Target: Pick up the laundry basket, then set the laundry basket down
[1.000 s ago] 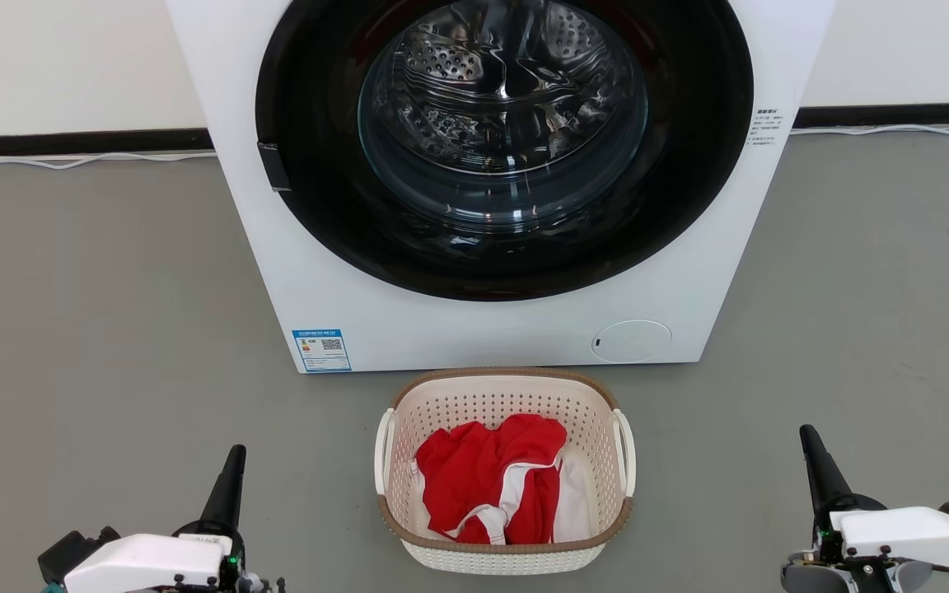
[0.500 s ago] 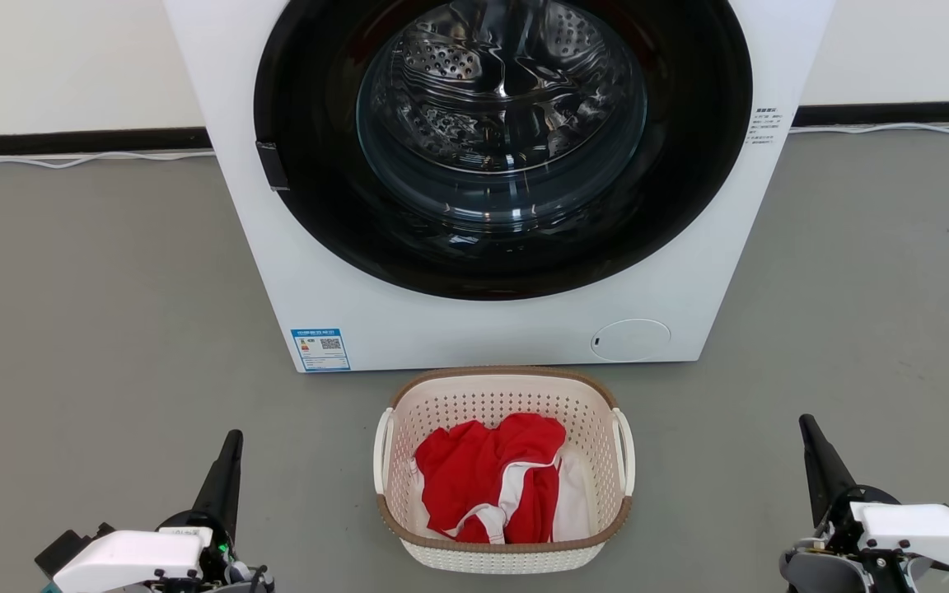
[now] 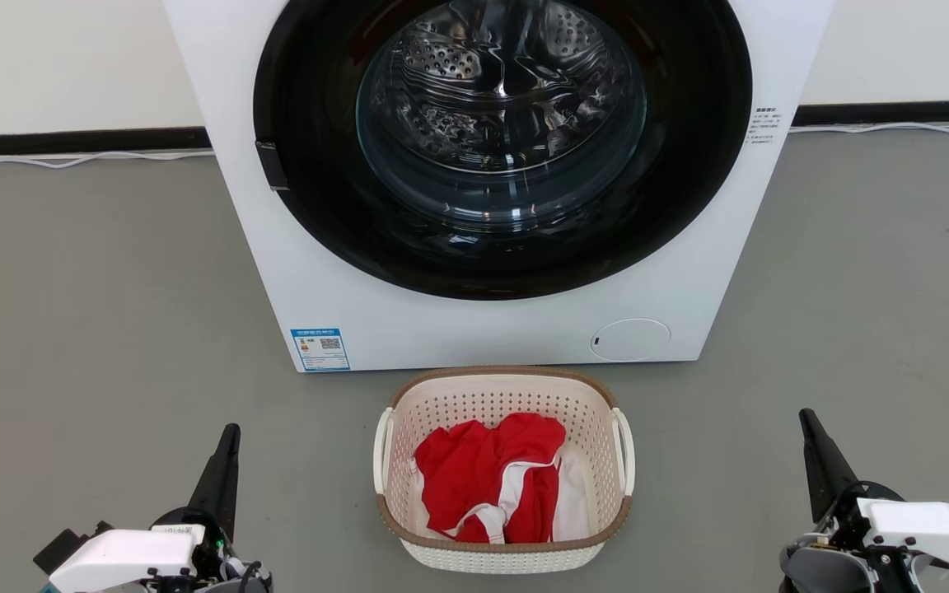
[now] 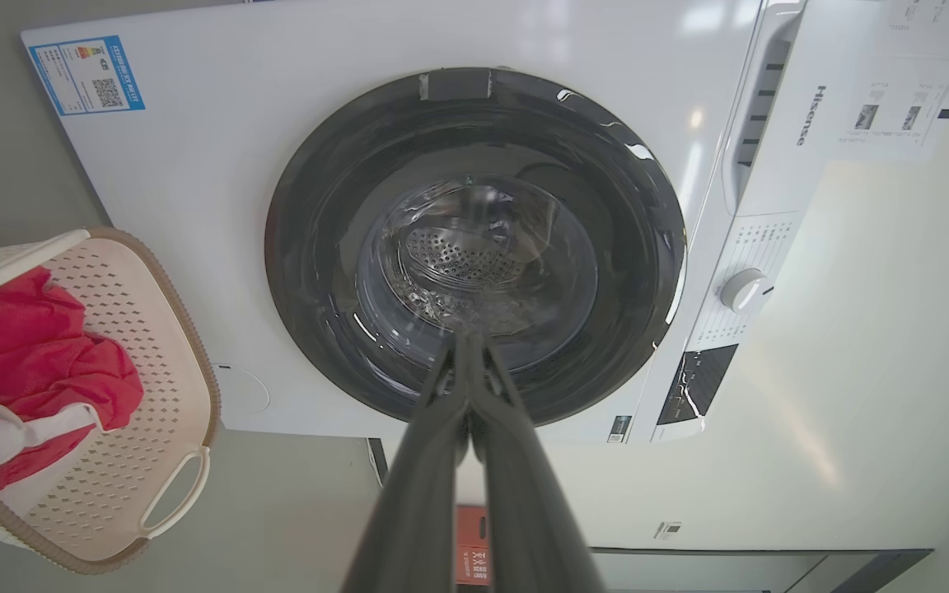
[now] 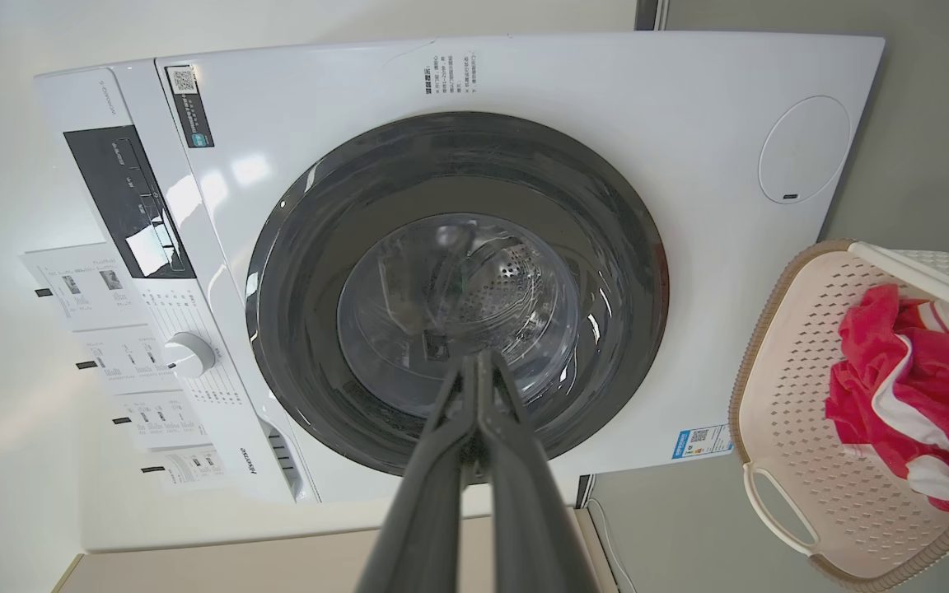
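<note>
The laundry basket (image 3: 501, 402), a rounded-rectangular tub of cream perforated plastic with a brown woven-look rim and two slim white loop handles, sits on the smooth grey floor (image 3: 95, 329), just in front of the glossy white washer (image 3: 474, 333). Crumpled red-and-white cloth (image 3: 483, 473) lies inside it. The left gripper (image 3: 230, 434) and right gripper (image 3: 806, 420), with tapered matte-dark fingers pressed together and empty, hover well apart from the basket, one on either side.

Only legible txt: "Hisense" on washer (image 4: 474, 247) top panel; blue QR sticker (image 4: 86, 74) print too small.
</note>
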Controlling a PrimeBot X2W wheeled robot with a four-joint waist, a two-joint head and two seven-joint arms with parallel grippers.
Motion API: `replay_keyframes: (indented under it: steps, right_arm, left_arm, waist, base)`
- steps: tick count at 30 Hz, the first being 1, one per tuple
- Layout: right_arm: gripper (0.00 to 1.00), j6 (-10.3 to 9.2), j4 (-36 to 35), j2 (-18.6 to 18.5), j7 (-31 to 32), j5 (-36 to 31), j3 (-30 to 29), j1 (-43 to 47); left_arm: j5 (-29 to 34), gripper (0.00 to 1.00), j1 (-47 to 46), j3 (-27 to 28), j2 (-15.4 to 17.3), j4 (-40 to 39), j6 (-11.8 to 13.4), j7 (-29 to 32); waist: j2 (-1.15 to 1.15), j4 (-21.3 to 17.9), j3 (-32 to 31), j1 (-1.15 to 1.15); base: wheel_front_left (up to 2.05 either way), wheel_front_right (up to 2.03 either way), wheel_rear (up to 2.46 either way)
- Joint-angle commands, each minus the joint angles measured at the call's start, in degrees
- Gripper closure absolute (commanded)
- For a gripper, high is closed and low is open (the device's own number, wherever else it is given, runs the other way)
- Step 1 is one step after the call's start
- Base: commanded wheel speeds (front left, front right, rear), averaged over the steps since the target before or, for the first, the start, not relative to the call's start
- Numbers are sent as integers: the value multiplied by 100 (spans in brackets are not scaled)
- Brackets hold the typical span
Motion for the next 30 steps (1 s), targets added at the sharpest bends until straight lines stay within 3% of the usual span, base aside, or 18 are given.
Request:
replay_keyframes:
  steps: [1,30]
  right_arm:
    - [100,41,-179,-64,45,36,109,-239]
    - [100,41,-179,-64,44,37,110,-239]
  left_arm:
    - [-17,100,-322,178,80,-167,-41,37]
    - [-18,100,-322,177,80,-168,-41,37]
  waist:
    - [0,0,0,0]
    - [0,0,0,0]
  base:
    - [0,0,0]
    - [0,0,0]
